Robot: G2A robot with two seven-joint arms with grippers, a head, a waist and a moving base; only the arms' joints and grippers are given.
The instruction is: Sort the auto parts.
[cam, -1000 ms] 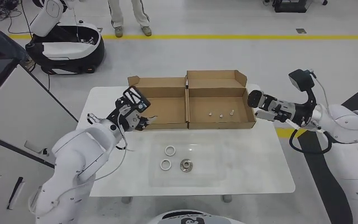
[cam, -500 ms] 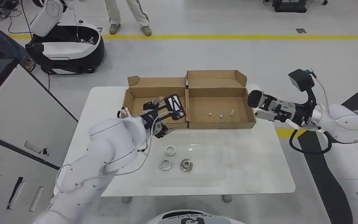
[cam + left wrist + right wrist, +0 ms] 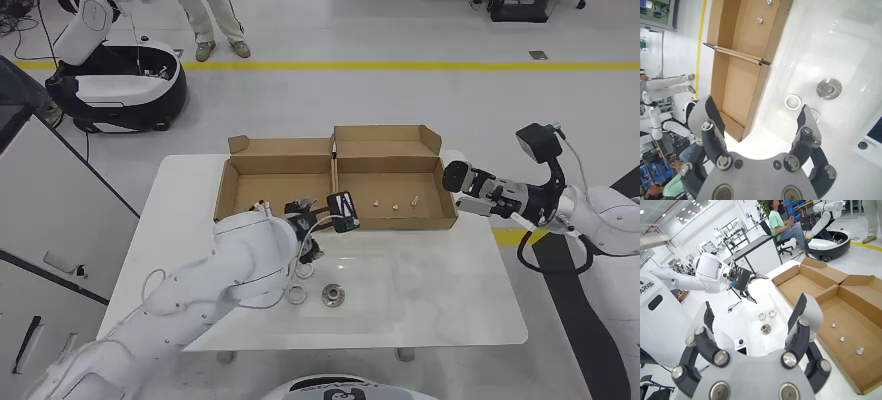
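Auto parts (image 3: 331, 293) from above: two rings and flanged hub (image 3: 333, 295) on table (image 3: 440, 290), bolts (image 3: 394, 207) in right box (image 3: 390, 140). From left wrist: left gripper (image 3: 757, 103) jaws wide open, empty, over left box (image 3: 738, 85) wall, second ring (image 3: 815, 113) partly behind a fingertip. From right wrist: right gripper (image 3: 755, 300) jaws open, empty, near right box

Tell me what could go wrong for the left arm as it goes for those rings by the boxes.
The left gripper hangs open near two rings lying close together: closing on one ring could knock the other ring away. The box wall is near; a finger might clip it.
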